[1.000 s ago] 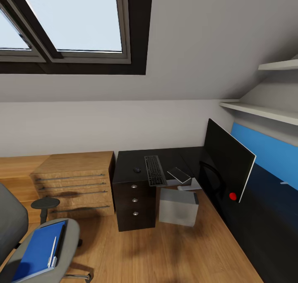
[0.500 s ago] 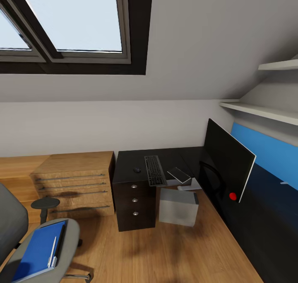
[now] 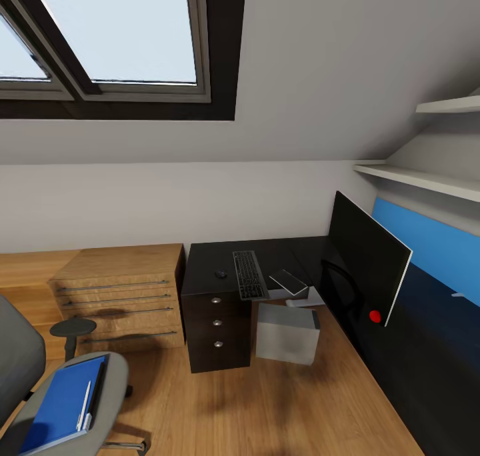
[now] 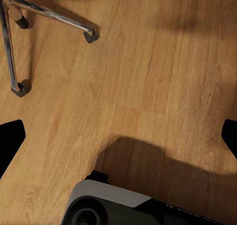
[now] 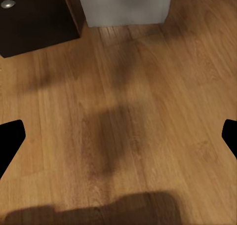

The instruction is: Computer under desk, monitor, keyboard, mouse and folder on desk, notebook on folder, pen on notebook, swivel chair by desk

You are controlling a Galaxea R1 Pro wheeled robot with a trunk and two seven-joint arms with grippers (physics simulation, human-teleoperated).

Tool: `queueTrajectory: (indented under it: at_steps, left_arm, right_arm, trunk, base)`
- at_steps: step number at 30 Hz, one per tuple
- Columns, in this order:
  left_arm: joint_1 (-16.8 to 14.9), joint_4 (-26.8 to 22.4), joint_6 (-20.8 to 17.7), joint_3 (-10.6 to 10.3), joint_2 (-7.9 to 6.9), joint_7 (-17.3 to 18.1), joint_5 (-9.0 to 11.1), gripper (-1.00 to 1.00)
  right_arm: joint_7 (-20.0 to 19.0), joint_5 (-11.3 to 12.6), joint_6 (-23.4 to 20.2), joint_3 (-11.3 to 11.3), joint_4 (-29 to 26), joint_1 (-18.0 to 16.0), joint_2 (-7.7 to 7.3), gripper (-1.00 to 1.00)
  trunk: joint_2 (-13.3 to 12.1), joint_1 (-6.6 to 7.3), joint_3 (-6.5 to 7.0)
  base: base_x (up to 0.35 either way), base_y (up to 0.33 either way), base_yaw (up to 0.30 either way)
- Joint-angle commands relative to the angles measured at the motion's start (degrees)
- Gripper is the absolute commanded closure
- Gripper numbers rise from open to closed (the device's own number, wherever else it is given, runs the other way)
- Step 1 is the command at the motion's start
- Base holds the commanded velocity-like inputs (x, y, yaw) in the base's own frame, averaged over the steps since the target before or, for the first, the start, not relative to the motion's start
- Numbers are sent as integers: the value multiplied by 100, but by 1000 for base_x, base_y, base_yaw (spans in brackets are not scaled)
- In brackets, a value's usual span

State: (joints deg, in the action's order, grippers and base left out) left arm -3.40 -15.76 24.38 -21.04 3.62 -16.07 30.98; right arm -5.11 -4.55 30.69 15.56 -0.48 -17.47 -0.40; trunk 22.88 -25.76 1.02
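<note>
Nothing has moved since the earlier frames: bedroom workspace, head view unchanged.

Centre: glossy black desk (image 3: 207,253) bearing a slim silver-framed keyboard (image 3: 249,275), a small rounded mouse (image 3: 220,274) and, at right, a flat black monitor (image 3: 370,263); a boxy grey computer (image 3: 288,333) stands beneath. Lower left: grey swivel chair (image 3: 115,376) carrying the blue folder (image 3: 61,403) and white pen (image 3: 85,404). Left gripper (image 4: 118,138) and right gripper (image 5: 118,136) fingertips stand wide apart above wood-grain floor (image 5: 148,136).
</note>
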Motion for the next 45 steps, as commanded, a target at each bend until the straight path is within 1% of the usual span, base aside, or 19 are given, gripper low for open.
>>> queueTrajectory:
  at_steps: [1,5,6,8,15,19,20,22,23,26,27,29,30,31,34,37,41,42,45]
  left_arm:
    - [-3,2,18,-49,-2,-46,22,-100]
    - [-3,2,21,-49,-2,-45,19,-100]
    - [-3,3,22,-49,-2,-45,15,-100]
    - [-3,3,23,-49,-2,-41,15,-100]
    - [-3,4,23,-56,2,-38,14,-100]
    - [-3,5,23,-58,2,-37,8,-100]
    - [-3,7,23,-58,1,-37,7,-100]
    - [-3,9,23,-60,0,-37,6,-100]
    - [-3,10,23,-62,-1,-37,7,-100]
    - [-3,10,23,-65,-1,-37,6,-100]
    - [-3,11,23,-66,-2,-37,5,-100]
    - [-3,11,23,-67,2,-37,5,-100]
    - [-3,11,23,-67,3,-37,3,-100]
    - [-3,11,23,-67,5,-37,1,-100]
    - [-3,11,23,-67,3,-37,-2,-100]
    - [-3,11,23,-67,0,-37,-3,-100]
    - [-3,11,23,-67,-1,-37,-3,-100]
    - [-3,11,23,-67,-1,-37,-4,-100]
    - [-3,11,23,-68,-2,-37,-4,-100]
  right_arm:
    - [-25,-48,36,48,4,-2,-2,-100]
    - [-46,-58,220,39,-5,-2,2,-100]
    - [-53,-126,411,22,0,-2,60,-100]
    - [-40,-161,460,19,-11,-2,148,-100]
    - [112,-120,428,56,-300,-5,248,-100]
    - [520,-43,164,71,-788,-19,274,-100]
    - [696,-25,-19,74,-1007,-30,275,-100]
    - [820,-14,-217,74,-1240,-41,276,-100]
    - [900,-6,-422,73,-1504,-49,276,-100]
    - [976,-2,-752,71,-1960,-59,277,-100]
    - [1027,3,-1473,56,-2858,-73,277,-100]
    - [1028,5,-2237,56,-3710,-78,279,-100]
    - [1023,7,-2448,57,-3933,-77,280,-100]
    - [997,10,-2881,55,-4367,-75,286,-100]
    - [917,13,-3484,56,-4956,-66,299,-100]
    - [812,14,-3925,60,-5523,-50,327,-100]
    - [694,23,-4233,69,-6306,74,406,-100]
    - [658,33,-4312,73,-6666,236,444,-100]
    - [625,76,-4379,73,-7105,555,483,-100]
  trunk:
    - [4,-2,-2]
    - [4,-2,-2]
    - [4,-2,-2]
    - [4,-2,-2]
    - [4,-2,-2]
    - [4,-2,-2]
    - [4,-2,-2]
    - [4,-2,-2]
    - [4,-2,-2]
    - [4,-2,-2]
    - [4,-2,-2]
    - [4,-2,-2]
    - [4,-2,-2]
    - [4,-2,-2]
    - [4,-2,-2]
    - [4,-2,-2]
    - [4,-2,-2]
    - [4,-2,-2]
    - [4,-2,-2]
  base:
    - [0,0,0]
    - [0,0,0]
    - [0,0,0]
    - [0,0,0]
    - [0,0,0]
    - [0,0,0]
    - [0,0,0]
    - [0,0,0]
    - [0,0,0]
    - [0,0,0]
    - [0,0,0]
    - [0,0,0]
    - [0,0,0]
    - [0,0,0]
    - [0,0,0]
    - [0,0,0]
    - [0,0,0]
    - [0,0,0]
    - [0,0,0]
